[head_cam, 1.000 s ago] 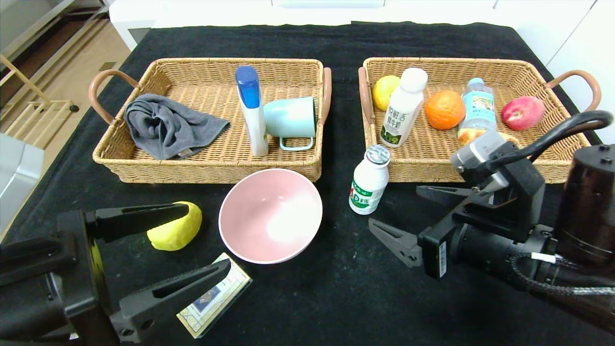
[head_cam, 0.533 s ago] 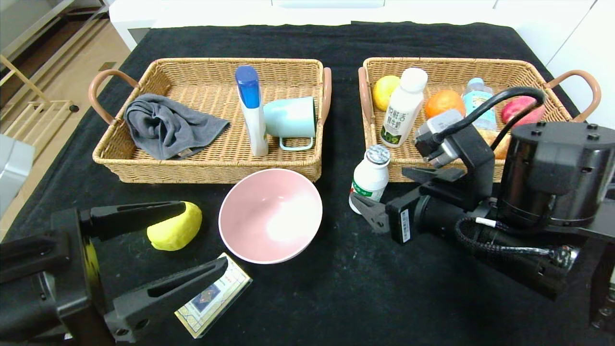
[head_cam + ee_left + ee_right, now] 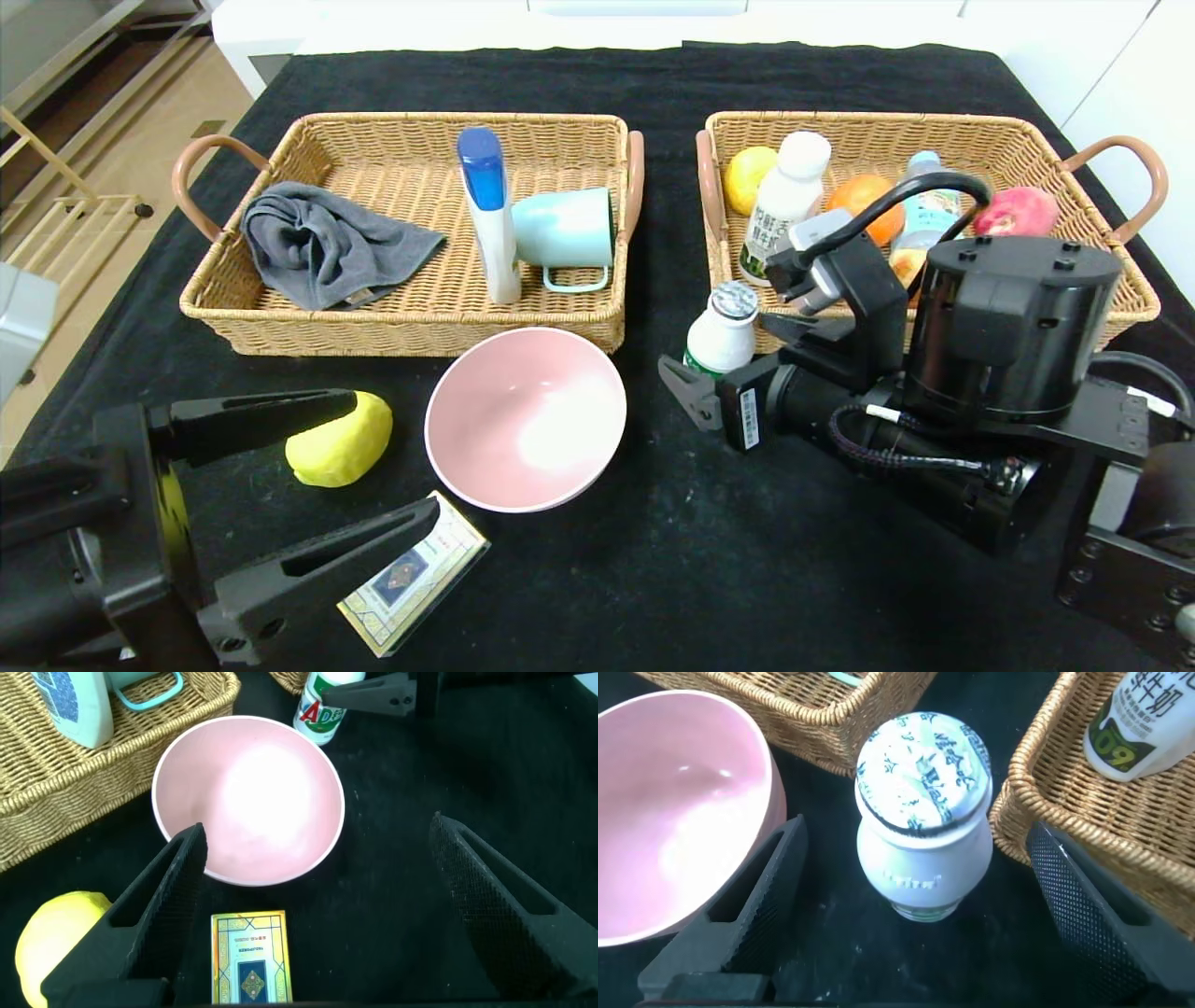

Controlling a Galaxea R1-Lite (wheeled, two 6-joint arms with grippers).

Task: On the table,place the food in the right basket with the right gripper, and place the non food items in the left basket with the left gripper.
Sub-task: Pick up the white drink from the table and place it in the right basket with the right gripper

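A small white drink bottle (image 3: pixel 721 334) with green lettering stands on the black table in front of the right basket (image 3: pixel 840 119). My right gripper (image 3: pixel 733 364) is open, with one finger on each side of the bottle and not touching it. In the right wrist view the bottle (image 3: pixel 923 812) stands between the fingers of the right gripper (image 3: pixel 917 835). My left gripper (image 3: pixel 392 457) is open and empty at the front left. A yellow lemon-like item (image 3: pixel 341 453), a pink bowl (image 3: pixel 526 417) and a card (image 3: pixel 415 583) lie near it. In the left wrist view, the bowl is ahead of the left gripper (image 3: pixel 318 831).
The left basket (image 3: pixel 420 336) holds a grey towel (image 3: pixel 317 243), a blue-capped white bottle (image 3: pixel 490 215) and a teal mug (image 3: pixel 565 229). The right basket holds a lemon (image 3: pixel 750 177), a milk bottle (image 3: pixel 784 205), an orange (image 3: pixel 859 196), a water bottle (image 3: pixel 924 201) and a peach (image 3: pixel 1018 210).
My right arm has moved left and forward until its open fingers stand on either side of the small drink bottle. The left gripper has barely moved.
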